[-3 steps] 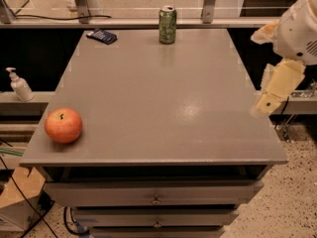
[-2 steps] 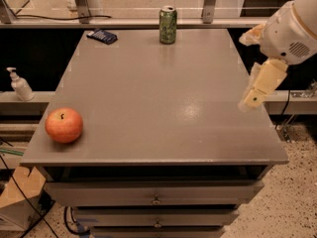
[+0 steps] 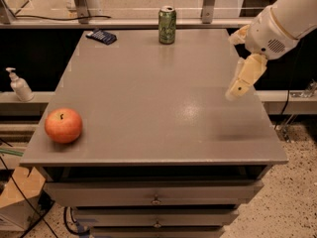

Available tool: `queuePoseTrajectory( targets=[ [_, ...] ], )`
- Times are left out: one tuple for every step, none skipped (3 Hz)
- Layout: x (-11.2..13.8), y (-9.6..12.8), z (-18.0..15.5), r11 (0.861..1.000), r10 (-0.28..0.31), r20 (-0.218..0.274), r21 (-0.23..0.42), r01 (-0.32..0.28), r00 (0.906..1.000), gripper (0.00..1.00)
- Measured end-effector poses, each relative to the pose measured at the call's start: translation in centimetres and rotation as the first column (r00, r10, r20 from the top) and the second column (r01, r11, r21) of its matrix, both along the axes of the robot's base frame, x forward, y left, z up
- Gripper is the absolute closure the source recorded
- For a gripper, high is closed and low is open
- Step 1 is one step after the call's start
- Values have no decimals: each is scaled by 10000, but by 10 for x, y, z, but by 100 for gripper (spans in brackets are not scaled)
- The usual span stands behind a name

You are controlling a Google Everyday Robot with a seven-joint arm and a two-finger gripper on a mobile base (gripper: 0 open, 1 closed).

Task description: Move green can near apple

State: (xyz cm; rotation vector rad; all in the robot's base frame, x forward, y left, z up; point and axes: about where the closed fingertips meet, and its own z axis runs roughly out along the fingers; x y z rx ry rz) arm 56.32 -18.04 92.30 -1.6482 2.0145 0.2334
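Grey flat-topped bench (image 3: 148,98) carries the small green drink can (image 3: 167,25) upright at its far edge and the round red-orange apple (image 3: 63,125) near the front left corner, well apart. My pale claw (image 3: 234,66) hangs spread above the bench's right edge.

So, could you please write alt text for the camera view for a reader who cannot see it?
The gripper hovers over the grey table's right edge, apart from the green can at the back edge; the apple sits at the front-left corner.
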Motion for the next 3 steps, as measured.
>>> queuePoseTrajectory(
  targets=[
    [-1, 0, -2, 9996, -265, 51, 119, 264, 9996, 0],
    [10, 14, -7, 9945, -639, 544, 871, 590, 9965, 0],
    [48, 35, -3, 9847, -960, 1408, 1582, 733, 9854, 0]
  ],
)
